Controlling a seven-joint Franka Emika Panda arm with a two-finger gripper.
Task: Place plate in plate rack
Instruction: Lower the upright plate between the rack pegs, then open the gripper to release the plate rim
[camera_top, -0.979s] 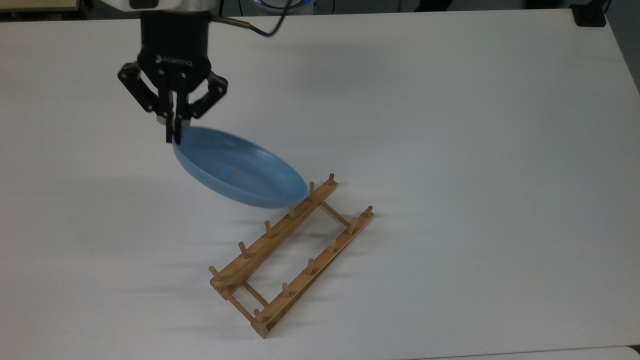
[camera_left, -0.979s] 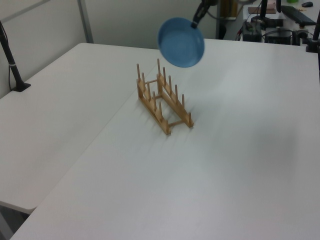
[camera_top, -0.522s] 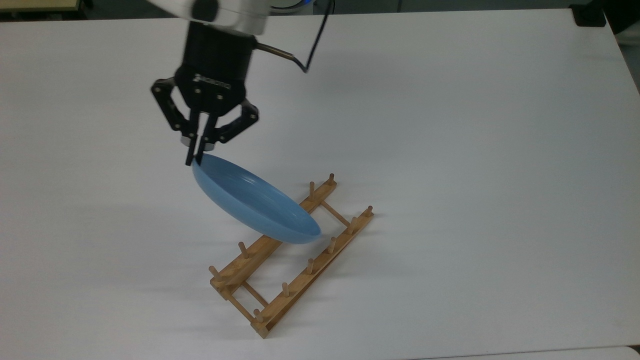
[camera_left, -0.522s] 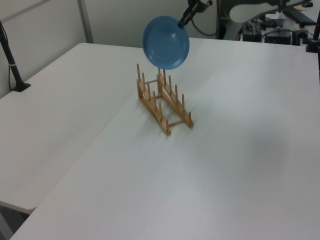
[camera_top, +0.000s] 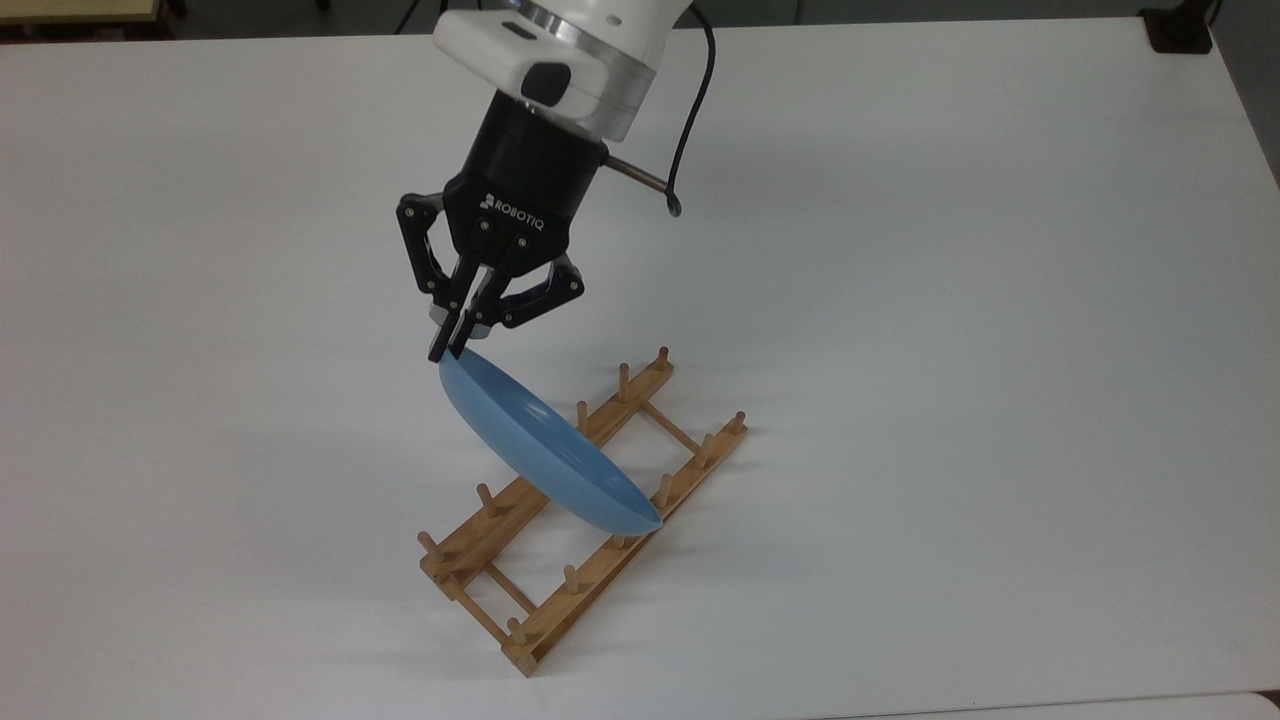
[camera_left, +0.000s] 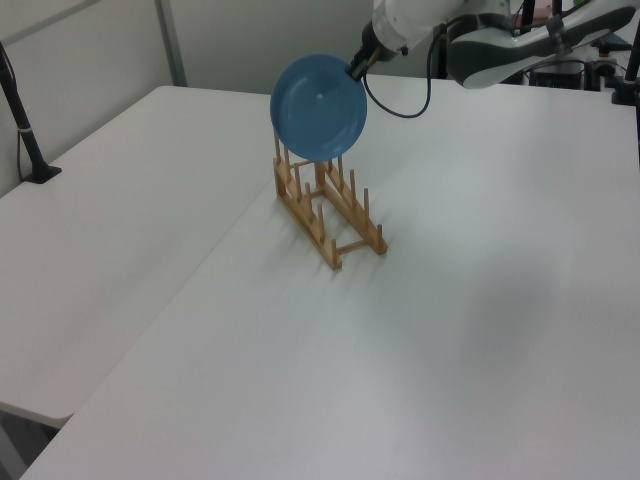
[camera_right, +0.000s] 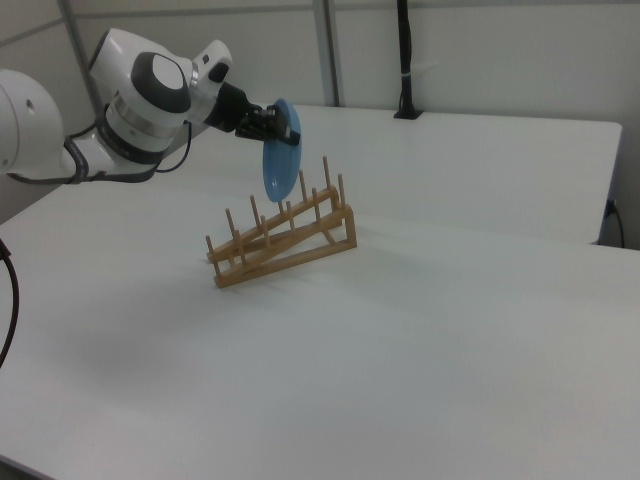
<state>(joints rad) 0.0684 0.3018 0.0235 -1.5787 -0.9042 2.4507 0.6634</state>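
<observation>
Plate (camera_top: 545, 450): we hold it by its upper rim, gripper (camera_top: 447, 347) clamped on the edge, tilted nearly upright so it can enter a slot. It hangs over the plate rack's (camera_top: 560, 590) middle pegs, seemingly unseated.

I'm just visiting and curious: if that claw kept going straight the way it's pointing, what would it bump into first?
The gripper is shut on the plate and points down toward the plate rack. Going on, the plate's lower edge would likely reach the rack's pegs first, though depth is hard to judge.
</observation>
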